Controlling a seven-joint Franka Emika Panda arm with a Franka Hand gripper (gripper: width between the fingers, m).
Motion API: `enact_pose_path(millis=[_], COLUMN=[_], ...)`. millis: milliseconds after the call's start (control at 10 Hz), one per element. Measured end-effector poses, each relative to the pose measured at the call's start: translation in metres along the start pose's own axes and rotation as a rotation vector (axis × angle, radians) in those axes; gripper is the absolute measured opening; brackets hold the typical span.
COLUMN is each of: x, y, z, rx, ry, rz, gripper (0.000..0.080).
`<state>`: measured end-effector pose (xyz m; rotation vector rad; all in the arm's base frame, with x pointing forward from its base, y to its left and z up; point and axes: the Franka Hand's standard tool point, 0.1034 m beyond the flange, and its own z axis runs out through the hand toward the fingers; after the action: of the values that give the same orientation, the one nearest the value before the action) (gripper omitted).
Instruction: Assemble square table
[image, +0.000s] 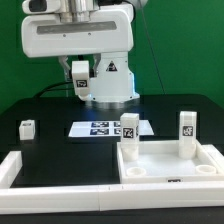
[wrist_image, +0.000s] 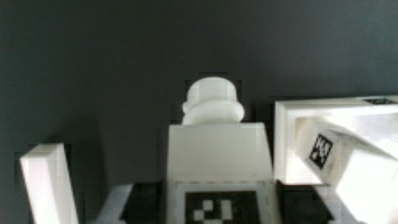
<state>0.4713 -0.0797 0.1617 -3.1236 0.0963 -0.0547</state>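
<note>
The black surface (image: 40, 105) carries the square panel (image: 170, 165) at the exterior view's right, toward the front. At the panel's back edge a first standing leg block (image: 128, 127) and a second standing leg block (image: 186, 125) are upright. The marker board (image: 100, 128) lies flat behind the panel. A loose leg block (image: 27, 127) sits well apart at the exterior view's left. The gripper (image: 80, 74) hangs above the surface, clamped on a held leg block (wrist_image: 217, 150), knob end pointing away; its fingers are visible.
</note>
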Motion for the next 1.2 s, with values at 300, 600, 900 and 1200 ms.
enact_pose_path(millis=[300, 600, 900, 1200], x=[0.059, 0.092, 0.088, 0.082], y=[-0.06, -0.129, -0.132, -0.16], z=[-0.017, -0.02, -0.013, 0.013], rx=[-0.033, 0.055, 0.059, 0.049], ry=[0.271, 0.498, 0.567, 0.586], rz=[0.077, 0.213, 0.2, 0.174], gripper=[0.0288, 0.0288, 0.0288, 0.0288])
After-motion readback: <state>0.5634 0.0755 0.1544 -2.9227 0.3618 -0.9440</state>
